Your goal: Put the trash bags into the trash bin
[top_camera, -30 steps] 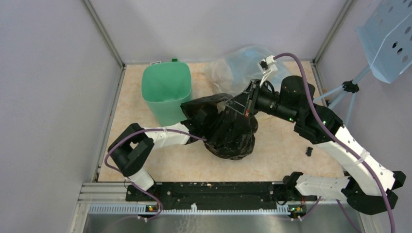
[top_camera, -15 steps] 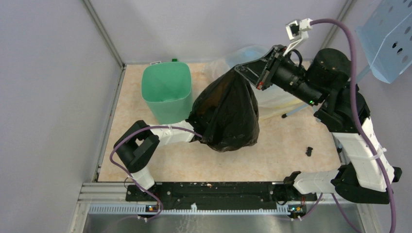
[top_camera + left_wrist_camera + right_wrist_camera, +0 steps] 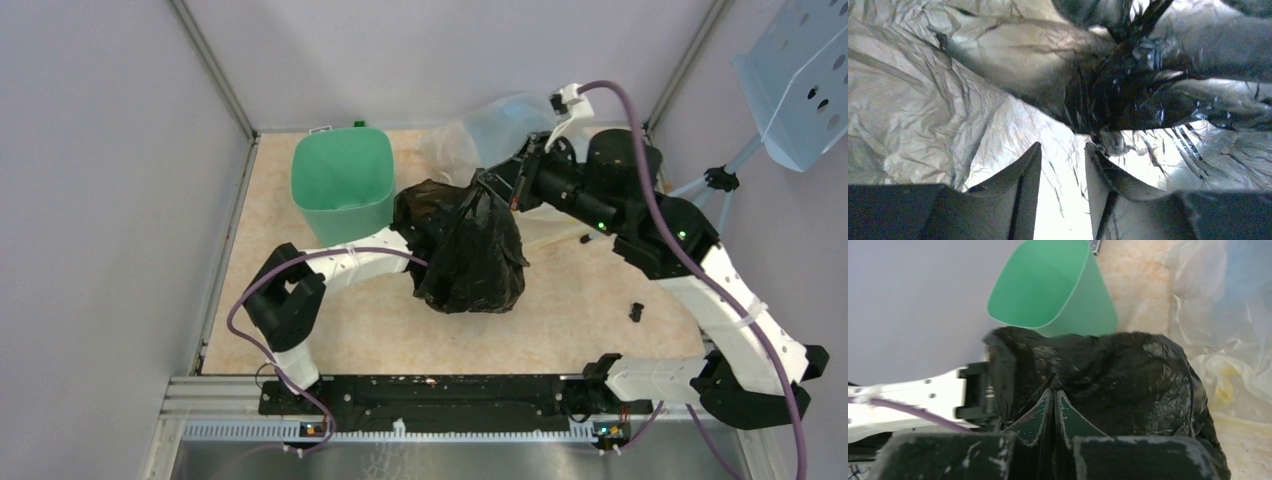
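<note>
The black trash bag (image 3: 470, 262) hangs bunched in the middle of the table, just right of the mint-green bin (image 3: 342, 180). My right gripper (image 3: 487, 182) is shut on the bag's gathered top and holds it up. In the right wrist view the shut gripper (image 3: 1054, 389) pinches black film, with the bag (image 3: 1128, 370) below and the bin (image 3: 1048, 285) beyond it. My left gripper is buried in the bag's left side and hidden in the top view. In the left wrist view it (image 3: 1063, 146) is open, surrounded by crinkled bag film (image 3: 998, 60).
A big clear-yellowish plastic bag (image 3: 480, 130) lies at the back right, also in the right wrist view (image 3: 1228, 315). A small black part (image 3: 636, 311) lies on the table at right. A pale blue perforated panel (image 3: 795, 80) stands inside the right wall.
My right gripper first lifted the black bag high, then came down and left with it, nearer the bin. The left arm stayed against the bag's left side and shifted slightly.
</note>
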{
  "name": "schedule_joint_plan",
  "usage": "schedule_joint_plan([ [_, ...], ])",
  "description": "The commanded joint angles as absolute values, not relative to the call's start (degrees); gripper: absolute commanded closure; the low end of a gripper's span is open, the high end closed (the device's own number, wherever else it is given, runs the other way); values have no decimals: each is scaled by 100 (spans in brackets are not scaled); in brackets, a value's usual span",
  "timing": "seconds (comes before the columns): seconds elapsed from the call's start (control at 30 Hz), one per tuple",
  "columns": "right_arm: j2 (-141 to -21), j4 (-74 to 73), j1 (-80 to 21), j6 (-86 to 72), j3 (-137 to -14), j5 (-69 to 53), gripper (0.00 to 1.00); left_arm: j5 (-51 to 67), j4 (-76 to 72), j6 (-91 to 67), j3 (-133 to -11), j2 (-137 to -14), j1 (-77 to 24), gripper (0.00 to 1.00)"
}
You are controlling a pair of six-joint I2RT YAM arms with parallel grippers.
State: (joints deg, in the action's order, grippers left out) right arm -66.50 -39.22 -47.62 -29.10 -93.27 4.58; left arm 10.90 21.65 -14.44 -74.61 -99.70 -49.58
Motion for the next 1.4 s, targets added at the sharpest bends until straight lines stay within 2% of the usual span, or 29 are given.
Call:
schedule_joint_plan([
  [0.0, -6545, -3607, -4604, -2883, -9230, 754, 100, 1084, 3462, -1367, -8354, -9631, -4988, 54],
  [0.13, -6603, -3667, -4499, -2791, -9353, 946, 100, 955, 4106, -1385, -8653, -9428, -4983, 43],
  [0.23, -6700, -3769, -4393, -2657, -9633, 1062, 100, 894, 4567, -1335, -8748, -9312, -4983, 38],
  [0.47, -6967, -4108, -4371, -2356, -10638, 1244, 100, 284, 5098, -1314, -8705, -9615, -4975, 40],
  [0.77, -6833, -4549, -4363, -2113, -10611, 1814, 100, 310, 4944, -1430, -8680, -9364, -4977, 43],
  [0.8, -6774, -4557, -4367, -2098, -10530, 1859, 100, 344, 4936, -1437, -8691, -9289, -4964, 44],
  [0.87, -6633, -4574, -4367, -2085, -10331, 1953, 100, 562, 4902, -1456, -8703, -9128, -4886, 52],
  [1.0, -6364, -4547, -4368, -2162, -9839, 1910, 100, 785, 4757, -1535, -8614, -8832, -4758, 94],
  [1.03, -6305, -4509, -4368, -2176, -9722, 1901, 100, 822, 4714, -1538, -8577, -8772, -4734, 100],
  [1.2, -6190, -4520, -4368, -2206, -9348, 1939, 100, 1450, 4711, -1470, -8536, -8656, -4494, 100],
  [1.37, -6019, -4546, -4367, -2206, -9052, 2113, 100, 2701, 4359, -1528, -8319, -8295, -4031, 100],
])
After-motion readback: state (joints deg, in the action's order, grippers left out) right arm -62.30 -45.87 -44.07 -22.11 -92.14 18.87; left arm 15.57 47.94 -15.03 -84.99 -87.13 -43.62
